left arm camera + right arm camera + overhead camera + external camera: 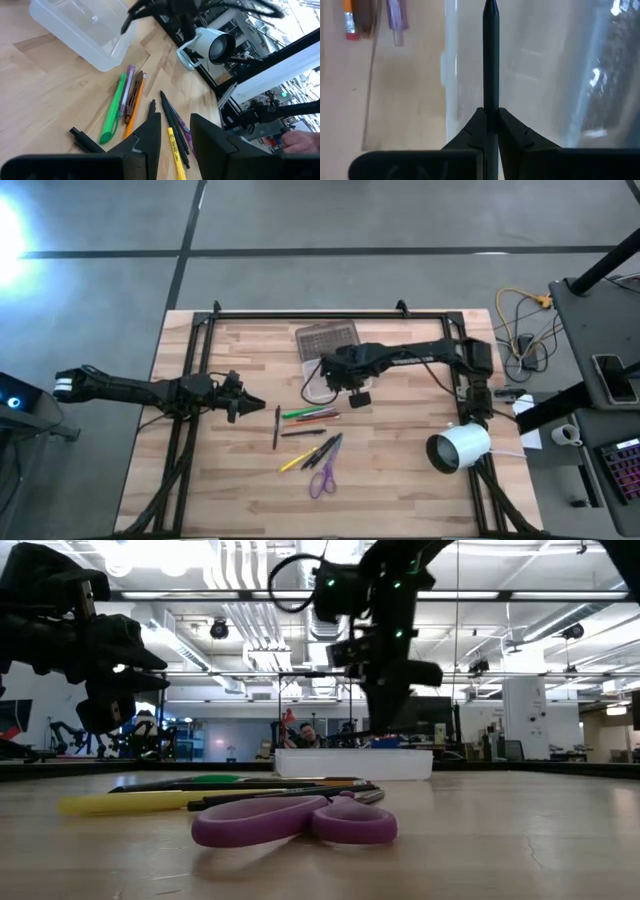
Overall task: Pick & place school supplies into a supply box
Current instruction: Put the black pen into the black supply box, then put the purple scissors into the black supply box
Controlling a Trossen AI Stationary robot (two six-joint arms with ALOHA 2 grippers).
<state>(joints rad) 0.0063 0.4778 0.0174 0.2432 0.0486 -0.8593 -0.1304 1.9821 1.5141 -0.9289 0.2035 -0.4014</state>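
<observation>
1. The black pen (490,55) pinched in the right gripper (490,112) is matte, plain.
2. Below the pen, the supply box (322,387) is clear, its lid (327,340) grey, grid-textured.
3. Ahead of the left gripper (174,131): green marker (114,110), orange pencil (134,104), yellow pen (175,152).
4. Scissors (296,819) purple.

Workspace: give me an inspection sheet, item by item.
Surface: wooden table, black frame at edges.
Job's things: supply box open, lid laid back; pens and pencils loose; purple scissors nearest the front.
Clutter: white cylinder at the right edge.
Grippers: right gripper over the box, fingers shut on a black pen; left gripper open, left of the pens.
Cables: yellow and white cables on the floor.
Surroundings: a person behind the table.
</observation>
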